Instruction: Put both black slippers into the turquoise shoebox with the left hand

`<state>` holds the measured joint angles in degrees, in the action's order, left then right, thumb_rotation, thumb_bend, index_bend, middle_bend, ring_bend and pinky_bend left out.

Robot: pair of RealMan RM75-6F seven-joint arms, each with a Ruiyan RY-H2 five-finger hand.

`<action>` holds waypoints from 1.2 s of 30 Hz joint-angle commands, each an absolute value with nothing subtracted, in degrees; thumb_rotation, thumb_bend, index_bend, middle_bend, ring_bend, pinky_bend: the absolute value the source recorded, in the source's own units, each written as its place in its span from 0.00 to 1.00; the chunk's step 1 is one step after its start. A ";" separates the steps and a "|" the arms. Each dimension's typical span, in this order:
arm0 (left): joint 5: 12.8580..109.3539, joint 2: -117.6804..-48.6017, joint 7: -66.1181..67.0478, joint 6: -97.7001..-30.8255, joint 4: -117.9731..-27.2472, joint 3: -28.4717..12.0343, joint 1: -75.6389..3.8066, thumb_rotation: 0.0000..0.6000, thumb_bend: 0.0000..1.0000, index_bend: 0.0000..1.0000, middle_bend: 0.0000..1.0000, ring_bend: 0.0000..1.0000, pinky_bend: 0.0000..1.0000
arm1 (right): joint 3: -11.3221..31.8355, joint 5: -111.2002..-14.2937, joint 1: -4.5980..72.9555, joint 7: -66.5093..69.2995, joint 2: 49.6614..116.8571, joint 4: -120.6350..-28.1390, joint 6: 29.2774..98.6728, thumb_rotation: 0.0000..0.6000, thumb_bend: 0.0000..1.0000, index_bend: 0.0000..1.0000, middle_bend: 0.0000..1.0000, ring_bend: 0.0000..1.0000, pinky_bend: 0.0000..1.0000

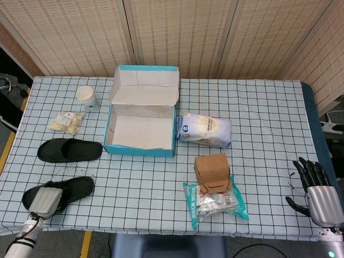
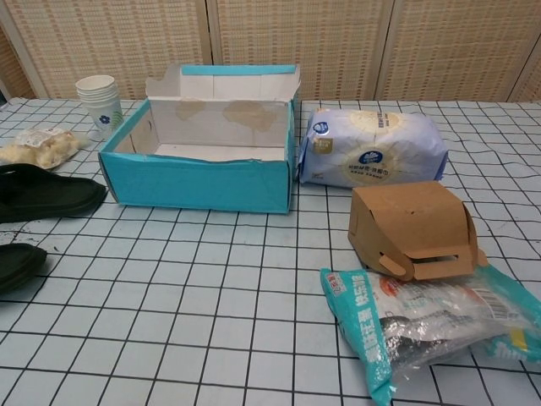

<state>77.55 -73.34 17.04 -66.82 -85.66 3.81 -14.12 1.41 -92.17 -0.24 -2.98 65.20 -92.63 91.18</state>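
Observation:
The turquoise shoebox (image 1: 138,150) stands open at the table's middle left, its lid up; it also shows in the chest view (image 2: 199,183). One black slipper (image 1: 70,150) lies flat left of the box, seen at the chest view's left edge (image 2: 42,194). The second black slipper (image 1: 75,187) is at the near left corner, its free end angled toward the box, and only its tip (image 2: 17,263) reaches the chest view. My left hand (image 1: 45,200) grips its near end, fingers wrapped out of sight. My right hand (image 1: 316,192) hovers at the near right corner, fingers apart, holding nothing.
A paper cup stack (image 1: 86,97) and a snack bag (image 1: 66,122) sit far left. A white bag (image 1: 204,129) lies right of the shoebox. A brown cardboard box (image 1: 212,171) rests by a turquoise packet (image 1: 217,202) near the front.

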 commanded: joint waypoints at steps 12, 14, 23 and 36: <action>81.40 -72.06 14.90 -69.91 -85.26 3.85 -13.30 1.00 0.71 0.59 0.62 0.54 0.63 | 1.24 -92.22 -0.33 -3.15 65.33 -92.66 91.07 1.00 0.08 0.00 0.00 0.00 0.00; 82.65 -71.97 15.23 -70.99 -84.94 3.73 -13.33 1.00 0.75 0.60 0.63 0.55 0.63 | 1.22 -92.07 -0.29 -3.13 65.32 -92.69 90.86 1.00 0.08 0.00 0.00 0.00 0.00; 87.23 -67.72 15.69 -72.39 -88.81 2.12 -15.92 1.00 0.92 0.62 0.64 0.55 0.63 | 1.05 -91.99 -0.10 -3.51 65.38 -92.65 90.21 1.00 0.08 0.00 0.00 0.00 0.00; 83.57 -59.51 16.78 -56.50 -98.35 -9.95 -34.11 1.00 0.94 0.62 0.63 0.55 0.62 | 0.95 -90.94 0.42 -4.72 66.04 -92.56 88.38 1.00 0.08 0.00 0.00 0.00 0.00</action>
<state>86.32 -60.30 16.39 -60.53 -97.27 -6.61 -30.03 0.94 -91.01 0.37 -4.68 65.99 -92.57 88.46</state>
